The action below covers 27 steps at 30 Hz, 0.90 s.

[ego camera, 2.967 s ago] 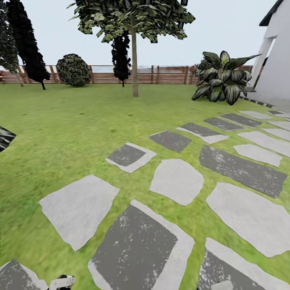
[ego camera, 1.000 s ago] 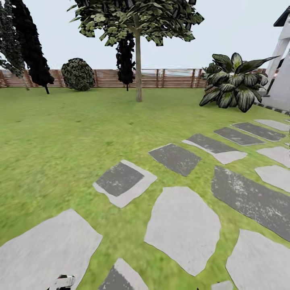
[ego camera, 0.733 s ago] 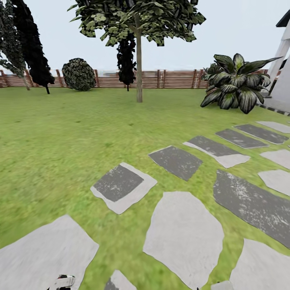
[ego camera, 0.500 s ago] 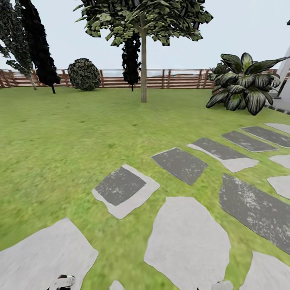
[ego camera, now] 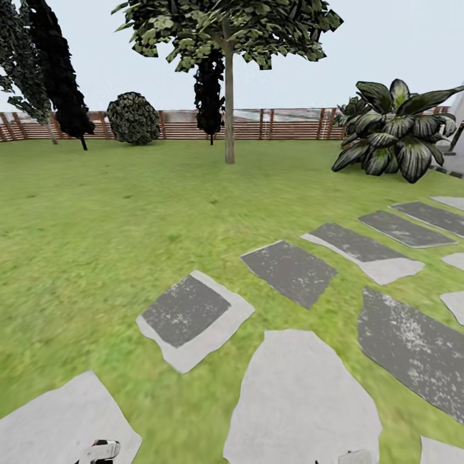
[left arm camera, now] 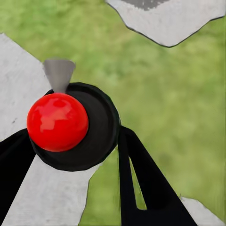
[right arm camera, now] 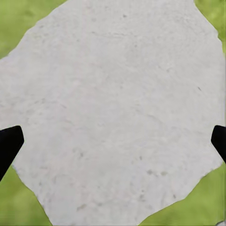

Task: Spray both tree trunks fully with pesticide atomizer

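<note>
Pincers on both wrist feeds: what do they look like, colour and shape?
Both are matt black. The left pincer has flat, tapering fingers; one shows a narrow slot cut through it. Of the right pincer just two dark, blunt fingertips show at the picture's edges. In the head view, small white and black arm parts peek in at the bottom. No cables or markings are visible.

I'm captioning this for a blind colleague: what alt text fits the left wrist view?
The left gripper is shut on the atomizer, seen from above: a red ball top on a round black body with a grey cone nozzle. Below lie green grass and pale paving stones.
</note>
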{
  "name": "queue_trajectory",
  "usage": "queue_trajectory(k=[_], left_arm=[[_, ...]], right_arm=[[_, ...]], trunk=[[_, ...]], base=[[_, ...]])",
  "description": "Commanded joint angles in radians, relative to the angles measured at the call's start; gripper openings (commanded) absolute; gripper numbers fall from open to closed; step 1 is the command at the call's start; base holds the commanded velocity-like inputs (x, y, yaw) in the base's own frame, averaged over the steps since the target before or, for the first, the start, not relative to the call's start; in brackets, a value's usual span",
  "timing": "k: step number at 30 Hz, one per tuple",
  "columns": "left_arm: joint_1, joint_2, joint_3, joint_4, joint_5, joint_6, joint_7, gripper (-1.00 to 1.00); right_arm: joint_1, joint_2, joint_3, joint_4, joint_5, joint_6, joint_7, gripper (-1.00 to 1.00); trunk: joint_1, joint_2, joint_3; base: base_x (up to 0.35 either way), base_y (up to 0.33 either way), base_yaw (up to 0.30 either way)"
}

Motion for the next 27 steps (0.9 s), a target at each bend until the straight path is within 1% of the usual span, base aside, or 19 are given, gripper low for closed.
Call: queue_trajectory(k=[1,27], left_arm=[[-0.001,0.000,0.005,0.001,0.009,-0.001,-0.011,-1.00],[-0.001,0.000,0.005,0.001,0.009,-0.001,-0.011,-1.00]], right_arm=[[-0.001,0.000,0.000,0.001,0.006,-0.003,0.000,1.00],[-0.001,0.000,0.000,0.001,0.006,-0.003,0.000,1.00]], trunk=[[0.001,0.000,-0.001],[0.001,0.000,-0.001]], base=[[0.338,-0.080,0.000],[0.338,-0.080,0.000]])
